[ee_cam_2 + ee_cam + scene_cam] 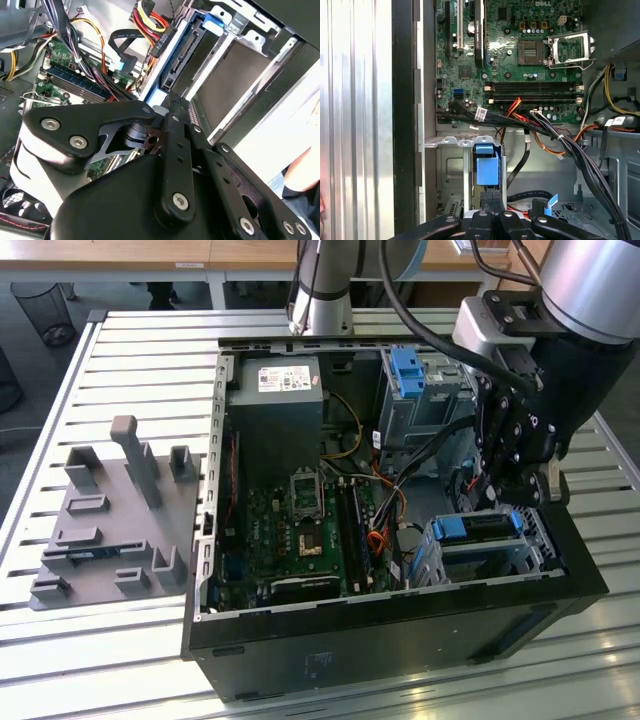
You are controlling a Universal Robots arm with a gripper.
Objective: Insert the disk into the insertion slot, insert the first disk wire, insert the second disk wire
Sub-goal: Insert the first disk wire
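Slatted metal bench [150, 350], open PC case [400, 640]: gripper [512, 502] closed tight, just above disk [478, 527] seated in insertion slot [500, 558].

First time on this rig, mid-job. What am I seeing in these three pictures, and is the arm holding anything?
This is one robot arm whose gripper reaches into an open computer case lying on a slatted metal table. The exterior view comes from a camera off the arm; both wrist views come from cameras riding on the arm, looking into the case. The disk, in its blue carrier, sits in the insertion slot, close by the gripper. The gripper holds nothing. A grey fixture plate lies beside the case, on the exterior view's left.
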